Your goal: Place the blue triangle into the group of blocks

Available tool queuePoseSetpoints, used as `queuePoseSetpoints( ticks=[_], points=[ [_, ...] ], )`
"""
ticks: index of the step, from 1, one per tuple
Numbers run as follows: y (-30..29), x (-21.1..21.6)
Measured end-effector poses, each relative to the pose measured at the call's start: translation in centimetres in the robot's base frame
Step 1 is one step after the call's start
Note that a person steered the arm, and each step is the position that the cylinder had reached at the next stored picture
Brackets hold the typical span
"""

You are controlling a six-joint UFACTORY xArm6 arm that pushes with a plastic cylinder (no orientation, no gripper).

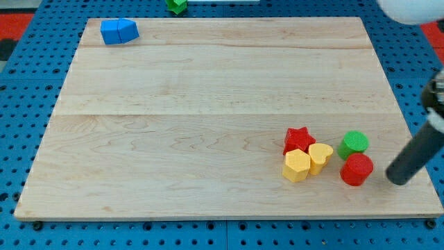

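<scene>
The blue triangle [118,31] lies at the board's top left corner, right against a blue cube, far from the group. The group sits at the lower right: a red star [299,139], a yellow hexagon [297,165], a yellow heart [320,156], a green cylinder [354,144] and a red cylinder [356,169]. My tip [398,180] is at the far right, slanted, just right of the red cylinder with a small gap between them.
The wooden board [180,125] lies on a blue pegboard. A green block [176,5] lies off the board past its top edge. The arm's white body [409,8] shows at the top right corner.
</scene>
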State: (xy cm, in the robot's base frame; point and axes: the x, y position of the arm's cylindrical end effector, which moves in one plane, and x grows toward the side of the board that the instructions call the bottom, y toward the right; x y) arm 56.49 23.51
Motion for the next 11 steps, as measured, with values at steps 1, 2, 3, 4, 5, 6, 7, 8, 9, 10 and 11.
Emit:
queuePoseSetpoints(
  ticks=[1, 2, 3, 4, 5, 6, 7, 8, 9, 10, 11],
  points=[
    [-0.6, 0.3],
    [4.1, -3.5],
    [4.1, -12.3],
    [1.9, -21.7],
    [-8.1, -29.0],
    [-20.1, -35.1],
    [-26.3, -37.2],
    [-28.2, -37.3],
    [-32.4, -37.3],
    [-37.2, -37.3],
    [-41.5, -37.4]
  ],
)
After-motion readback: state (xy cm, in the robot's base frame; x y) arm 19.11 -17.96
